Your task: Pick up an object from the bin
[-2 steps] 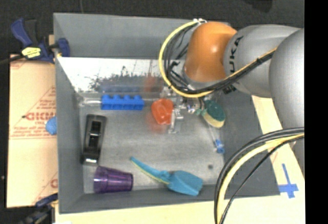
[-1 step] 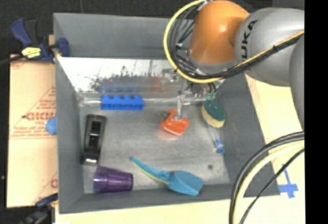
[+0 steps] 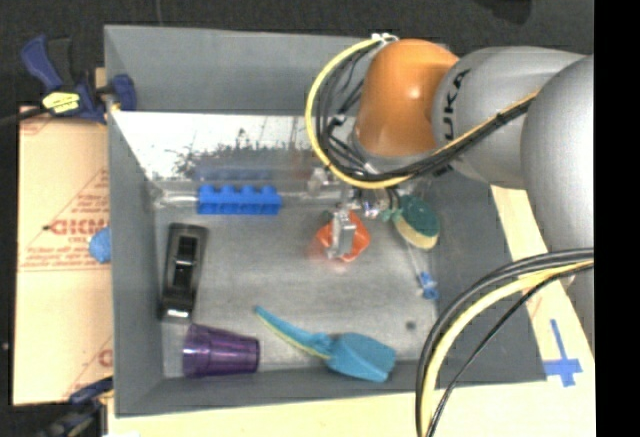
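Note:
My gripper [image 3: 346, 229] hangs down in the middle of the bin, right of centre, under the arm's orange cover. Its tip is directly over a small orange rounded thing [image 3: 334, 245] on the bin floor and seems to touch it. Part of the orange thing is hidden behind the gripper. A green and yellow round thing [image 3: 418, 223] lies just to the gripper's right. A long blue studded block [image 3: 238, 199] lies to its left near the back wall.
A black tape dispenser [image 3: 182, 270] lies at the left. A purple cup [image 3: 218, 352] lies on its side at the front left, and a light blue scoop [image 3: 345, 352] along the front wall. A small blue piece [image 3: 428, 288] sits at the right.

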You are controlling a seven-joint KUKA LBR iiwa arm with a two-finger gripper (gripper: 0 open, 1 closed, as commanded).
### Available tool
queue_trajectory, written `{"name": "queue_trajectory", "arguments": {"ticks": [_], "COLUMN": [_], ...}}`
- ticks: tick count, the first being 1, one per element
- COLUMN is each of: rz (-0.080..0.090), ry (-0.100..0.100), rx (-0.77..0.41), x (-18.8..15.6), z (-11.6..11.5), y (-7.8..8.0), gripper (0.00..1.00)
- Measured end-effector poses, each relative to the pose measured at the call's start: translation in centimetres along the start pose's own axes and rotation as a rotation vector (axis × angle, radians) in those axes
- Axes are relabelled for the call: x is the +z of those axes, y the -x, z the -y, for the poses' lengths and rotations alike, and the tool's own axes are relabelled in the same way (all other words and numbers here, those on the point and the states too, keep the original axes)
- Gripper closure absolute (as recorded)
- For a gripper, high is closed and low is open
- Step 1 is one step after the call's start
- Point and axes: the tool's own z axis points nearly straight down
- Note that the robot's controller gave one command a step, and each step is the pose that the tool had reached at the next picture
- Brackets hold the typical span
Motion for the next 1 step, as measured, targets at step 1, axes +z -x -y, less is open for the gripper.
{"name": "queue_trajectory", "arguments": {"ticks": [1], "rz": [0.023], "ry": [0.001], "rx": [-0.044], "x": [2.99], "z": [3.67], "y": [-2.06], "gripper": [0.0]}}
